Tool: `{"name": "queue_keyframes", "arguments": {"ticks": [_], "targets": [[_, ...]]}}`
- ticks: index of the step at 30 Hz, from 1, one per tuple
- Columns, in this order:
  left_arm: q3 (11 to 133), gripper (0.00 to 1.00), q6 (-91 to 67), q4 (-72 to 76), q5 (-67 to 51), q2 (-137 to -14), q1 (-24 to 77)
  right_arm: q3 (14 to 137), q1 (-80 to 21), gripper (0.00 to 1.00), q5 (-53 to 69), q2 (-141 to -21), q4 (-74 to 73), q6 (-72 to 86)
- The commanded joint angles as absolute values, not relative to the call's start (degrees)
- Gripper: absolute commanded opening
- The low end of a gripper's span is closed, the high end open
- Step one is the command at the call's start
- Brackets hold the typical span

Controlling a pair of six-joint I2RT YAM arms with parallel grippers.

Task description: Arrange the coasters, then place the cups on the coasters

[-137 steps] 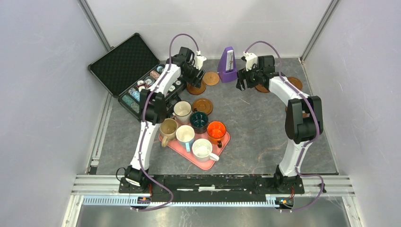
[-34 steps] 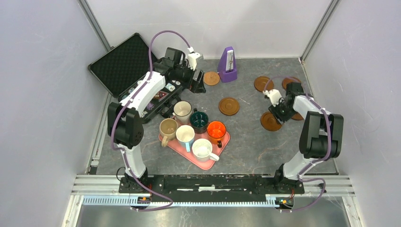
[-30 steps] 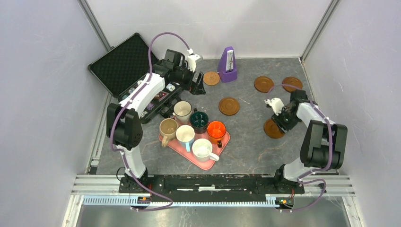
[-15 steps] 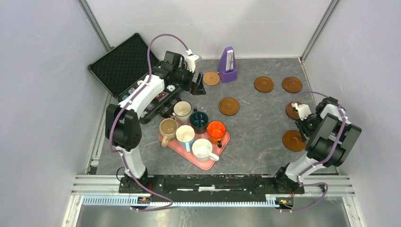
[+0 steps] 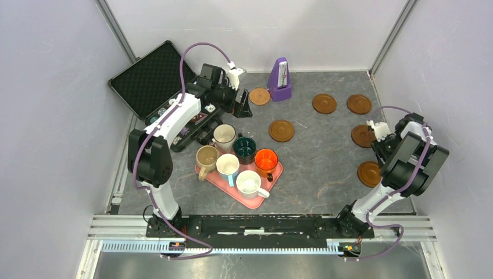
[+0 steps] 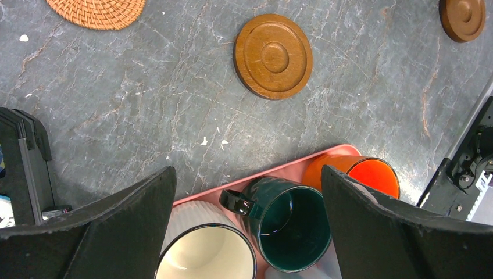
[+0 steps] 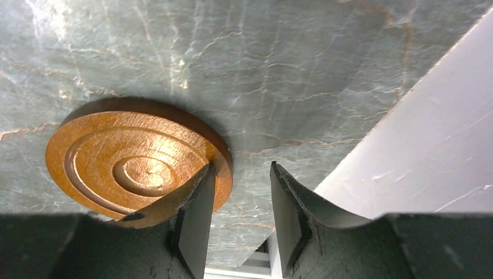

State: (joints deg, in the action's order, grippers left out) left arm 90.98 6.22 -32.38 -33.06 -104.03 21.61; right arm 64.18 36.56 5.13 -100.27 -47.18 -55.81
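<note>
All six cups (image 5: 249, 183) are bunched at the pink tray (image 5: 277, 172), with the teal cup (image 6: 290, 224) and the orange cup (image 6: 366, 174) along its far edge. My left end effector (image 6: 247, 174) hangs beyond that edge, jaws wide apart and empty. The open chip case (image 5: 152, 81) crowds that arm far-left of the tray.

Beyond the tray lie the woven tan coaster (image 5: 260, 96), beside the purple metronome (image 5: 281, 78), and a dark coaster (image 5: 282, 130). Four more dark ones lie to the tray's right.

Well right of the tray, hard by the side wall (image 7: 418, 116), the right end effector (image 7: 241, 167) has its jaws partly apart. It sits at the rim of a flat-lying coaster (image 7: 134, 163) on the desk (image 7: 290, 70). I can't tell whether a finger touches the coaster.
</note>
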Motion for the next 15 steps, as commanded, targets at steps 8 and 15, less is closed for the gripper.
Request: {"name": "queue_keyframes", "arguments": {"ticks": [8,15], "targets": [[91.3,1.0,5.3,-30.8,-33.5,-101.7,21.4,71.9,36.9,0.5,8.3,-101.8,-49.5,-55.6],[91.5,1.0,5.9,-32.0,-33.4,-101.2,21.4,81.8,31.8,0.7,19.1,-99.2,-55.8,-51.9]]}}
